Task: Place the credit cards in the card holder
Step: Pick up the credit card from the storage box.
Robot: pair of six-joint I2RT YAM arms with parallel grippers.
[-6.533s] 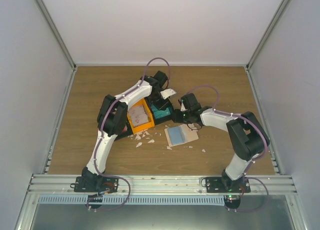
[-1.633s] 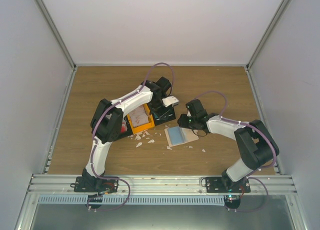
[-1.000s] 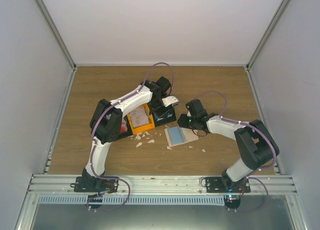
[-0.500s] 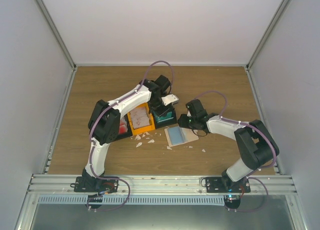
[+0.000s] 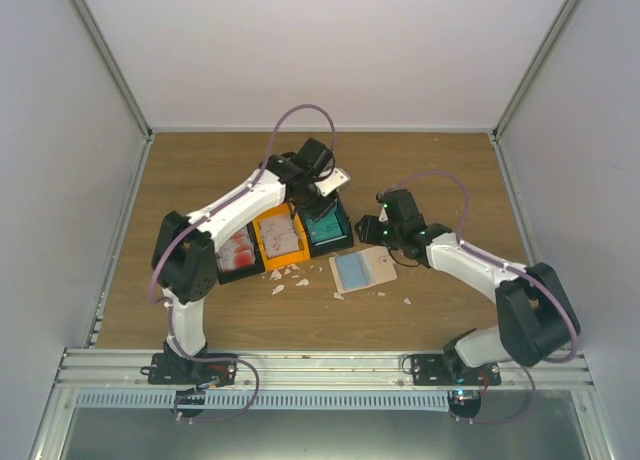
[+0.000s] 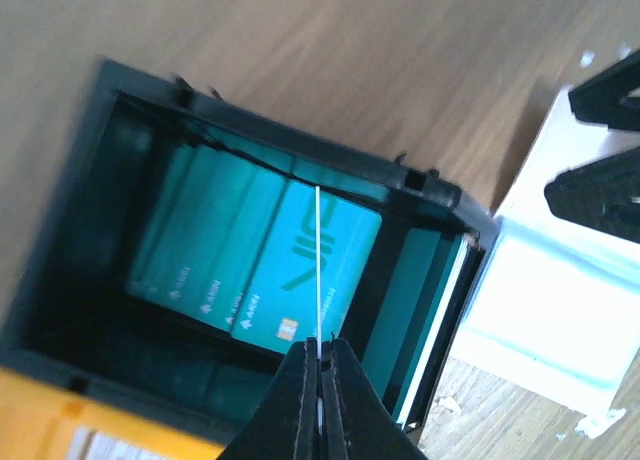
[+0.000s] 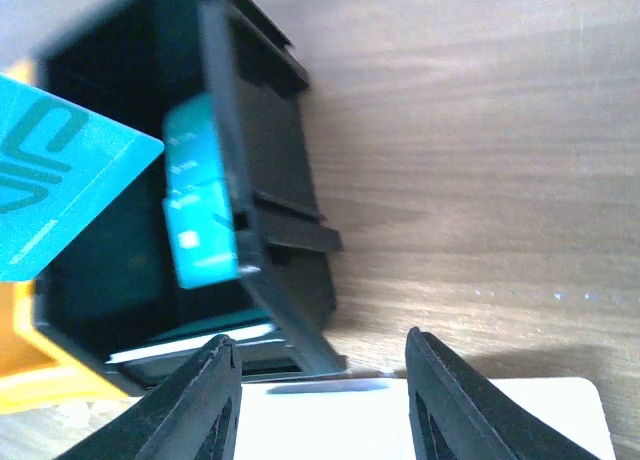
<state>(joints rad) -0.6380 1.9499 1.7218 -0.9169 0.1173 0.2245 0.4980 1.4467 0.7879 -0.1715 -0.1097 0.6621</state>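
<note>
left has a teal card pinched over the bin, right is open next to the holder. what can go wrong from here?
1. The left gripper is shut on only one edge of the teal card, so the card may twist or slip in transit.
2. The right gripper hangs open beside the black bin, over the card holder. That is the left arm's likely path, so the arms may clash.
3. Nothing pins the holder, so pushing a card in may slide it.

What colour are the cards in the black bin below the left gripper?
The cards are teal; the left wrist view shows this best.
</note>
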